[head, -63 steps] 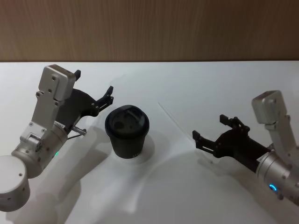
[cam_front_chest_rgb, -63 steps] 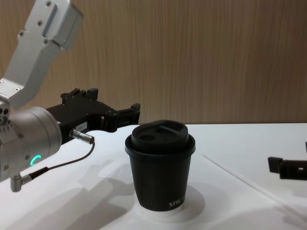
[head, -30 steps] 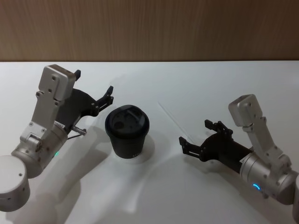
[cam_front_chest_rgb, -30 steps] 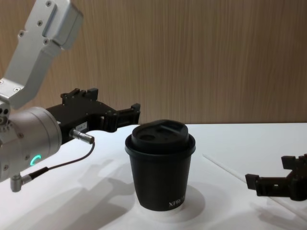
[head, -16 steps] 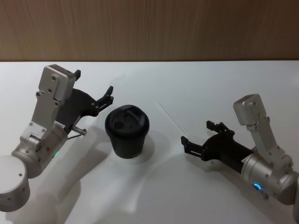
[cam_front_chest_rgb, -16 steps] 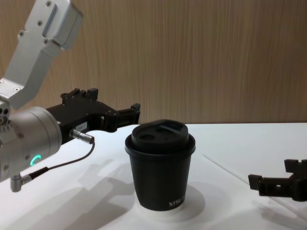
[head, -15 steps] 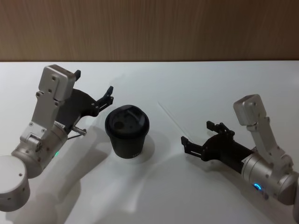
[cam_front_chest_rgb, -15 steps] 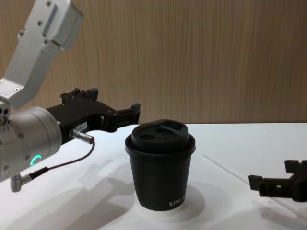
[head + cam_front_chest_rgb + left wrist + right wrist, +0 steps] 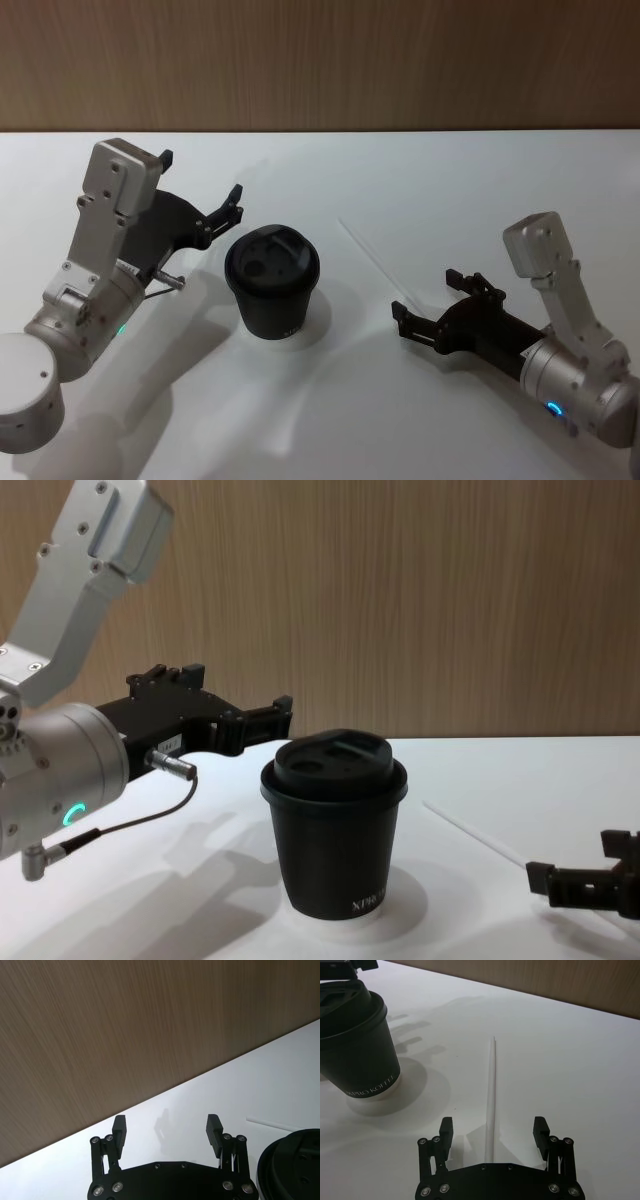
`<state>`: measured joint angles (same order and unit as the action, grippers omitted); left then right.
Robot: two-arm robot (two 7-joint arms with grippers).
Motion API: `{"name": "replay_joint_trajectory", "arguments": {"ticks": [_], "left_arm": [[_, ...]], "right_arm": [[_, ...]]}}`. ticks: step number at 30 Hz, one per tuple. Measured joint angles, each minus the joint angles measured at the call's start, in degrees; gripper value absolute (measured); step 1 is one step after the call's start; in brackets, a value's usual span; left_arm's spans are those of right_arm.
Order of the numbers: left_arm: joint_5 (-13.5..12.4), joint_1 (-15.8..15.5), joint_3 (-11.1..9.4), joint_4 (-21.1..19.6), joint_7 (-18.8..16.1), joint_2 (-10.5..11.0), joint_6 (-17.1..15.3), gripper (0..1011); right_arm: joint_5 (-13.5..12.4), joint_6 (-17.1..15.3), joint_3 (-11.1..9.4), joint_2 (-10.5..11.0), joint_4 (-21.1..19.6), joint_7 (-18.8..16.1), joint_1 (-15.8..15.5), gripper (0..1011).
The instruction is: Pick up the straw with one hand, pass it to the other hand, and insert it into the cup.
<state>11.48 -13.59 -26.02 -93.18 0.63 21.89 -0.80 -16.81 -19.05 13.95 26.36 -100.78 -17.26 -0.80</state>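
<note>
Straw (image 9: 375, 260) lies flat on the white table (image 9: 450, 180), at about 3 o'clock from the cup (image 9: 272, 285) and apart from it. Nothing is touching it. In the head view its long axis runs roughly from 11 o'clock, the far end, to 5 o'clock, the near end. It is not lifted yet.

The right gripper (image 9: 425, 298) sits at the straw's 5 o'clock end with its jaws spread wide, holding nothing. In the right wrist view the straw (image 9: 491, 1095) runs straight out between the two fingers, near centre of the right gripper (image 9: 492, 1125). The fingers therefore straddle the near end and would close across the straw's width, not along it. In the chest view the right gripper (image 9: 580, 865) is low by the table, at the near end of the straw (image 9: 475, 833). Whether the fingers are already down at straw level I can't tell.

The left gripper (image 9: 200, 178) is parked at about 10 o'clock from the cup, also spread wide and empty, with the cup between it and the straw. The right arm is clearly the nearer one.

My judgement is that the pick is the right arm's job: come down if needed, then pinch. The straw is thin and flat on the table, so it may slip or roll.
</note>
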Motion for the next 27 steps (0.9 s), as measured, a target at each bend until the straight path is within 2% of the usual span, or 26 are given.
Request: {"name": "replay_joint_trajectory", "arguments": {"ticks": [27], "left_arm": [[0.0, 0.0, 0.0, 0.0, 0.0, 0.0, 0.0, 1003]], "right_arm": [[-0.4, 0.3, 0.1, 0.4, 0.9, -0.1, -0.4, 999]]}}
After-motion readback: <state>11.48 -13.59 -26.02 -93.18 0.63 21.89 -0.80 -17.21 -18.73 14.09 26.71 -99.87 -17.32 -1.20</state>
